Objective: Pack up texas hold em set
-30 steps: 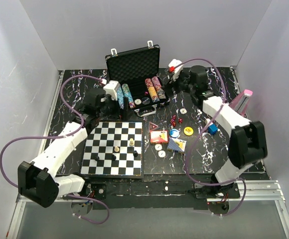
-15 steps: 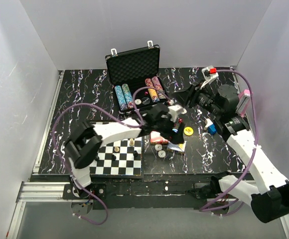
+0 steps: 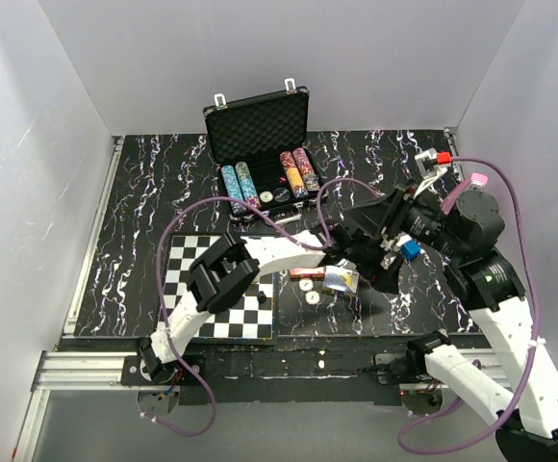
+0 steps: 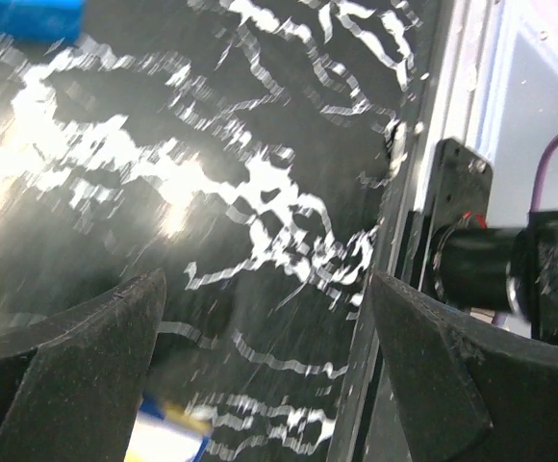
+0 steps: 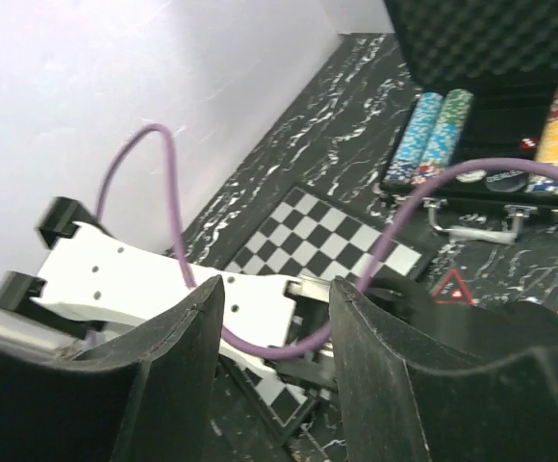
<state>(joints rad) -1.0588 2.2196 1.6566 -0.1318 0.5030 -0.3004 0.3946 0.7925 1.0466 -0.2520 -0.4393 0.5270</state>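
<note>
you see a black ribbed briefcase (image 3: 260,100) lined with matt dimpled foam (image 3: 260,127), shiny silver metal latches (image 3: 220,99), and a glossy black white-veined tabletop (image 4: 260,192) catching glare.

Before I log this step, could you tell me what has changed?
The left pincer swung from the black ribbed briefcase rightward over the loose card decks; the right pincer drew back from it. Neither holds anything. Briefcase and black-and-white chessboard stayed put.

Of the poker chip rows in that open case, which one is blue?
The leftmost row in the case, beside the green row; the rows at the right are red and orange.
</note>
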